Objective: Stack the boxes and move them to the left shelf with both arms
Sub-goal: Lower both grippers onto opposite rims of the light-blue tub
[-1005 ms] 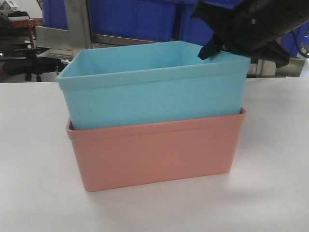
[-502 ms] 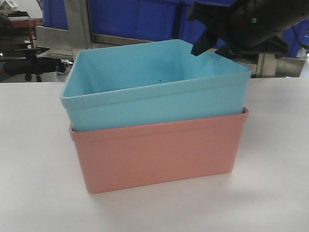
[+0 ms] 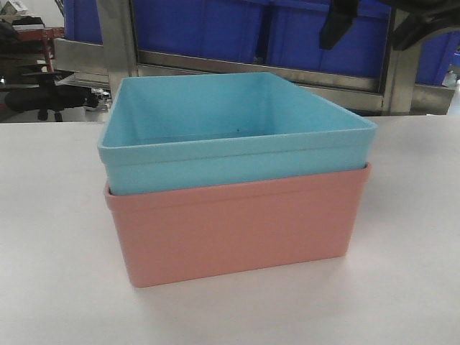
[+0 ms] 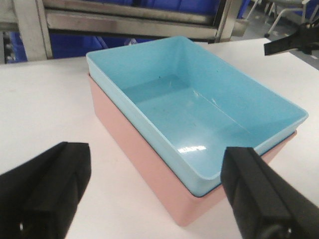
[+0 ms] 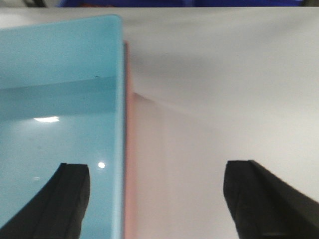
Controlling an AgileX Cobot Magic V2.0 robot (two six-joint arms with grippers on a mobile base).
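Gaping wide, empty, left tool (image 4: 152, 157), right tool (image 5: 157, 168), blue box (image 3: 237, 154) nested in pink box (image 3: 237, 224)

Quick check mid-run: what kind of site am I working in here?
Probably a warehouse or factory storage area: big dark blue crates sit in a steel rack behind the white table, where the blue bin is nested in the pink bin.

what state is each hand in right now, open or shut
Left hand: open, holding nothing.
Right hand: open, holding nothing.
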